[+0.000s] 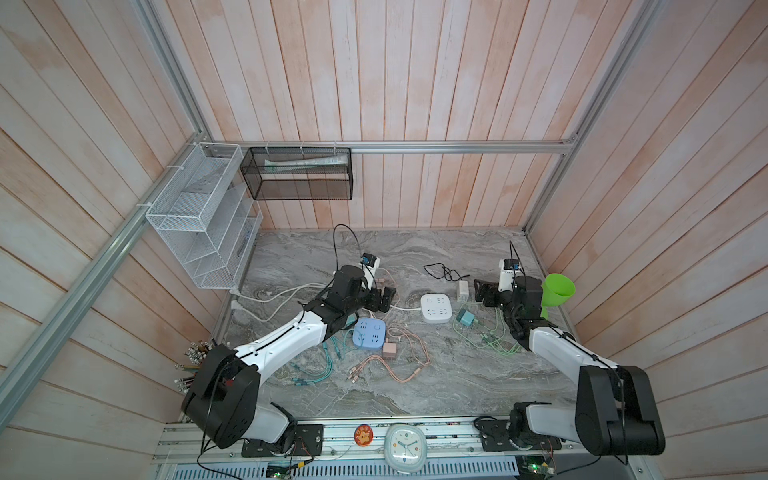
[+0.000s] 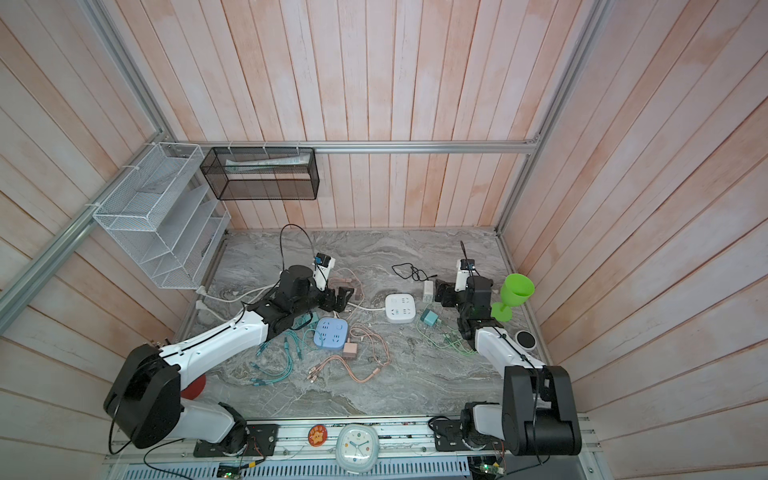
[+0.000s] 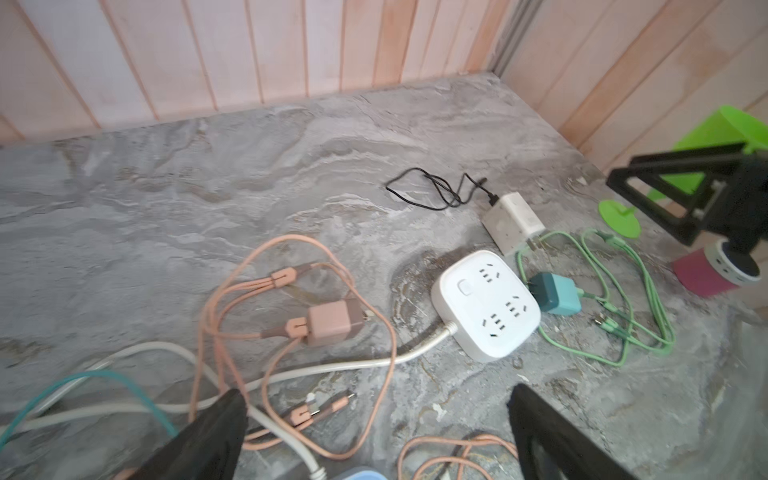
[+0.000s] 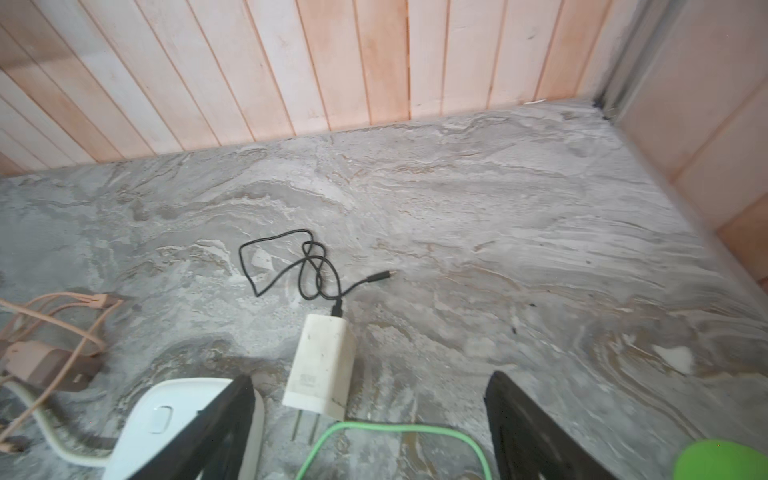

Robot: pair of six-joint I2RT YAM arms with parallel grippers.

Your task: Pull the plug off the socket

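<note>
The white socket (image 1: 436,307) (image 2: 401,308) (image 3: 486,303) lies mid-table, and its top shows only empty holes. A white plug (image 1: 462,291) (image 4: 324,365) with a black cable lies flat just right of it, its prongs bare. A teal plug (image 1: 465,319) (image 3: 557,293) lies loose beside the socket too. My right gripper (image 1: 484,293) (image 4: 370,419) is open, its fingers in the air to the right of the white plug, without touching it. My left gripper (image 1: 386,299) (image 3: 374,432) is open over pink cable, left of the socket.
A blue socket (image 1: 369,332) and a pink plug (image 1: 389,351) with tangled pink, teal and green cables lie in front. A green goblet (image 1: 557,291) stands by the right arm. Wire racks (image 1: 199,216) hang at the back left. An alarm clock (image 1: 405,446) sits at the front edge.
</note>
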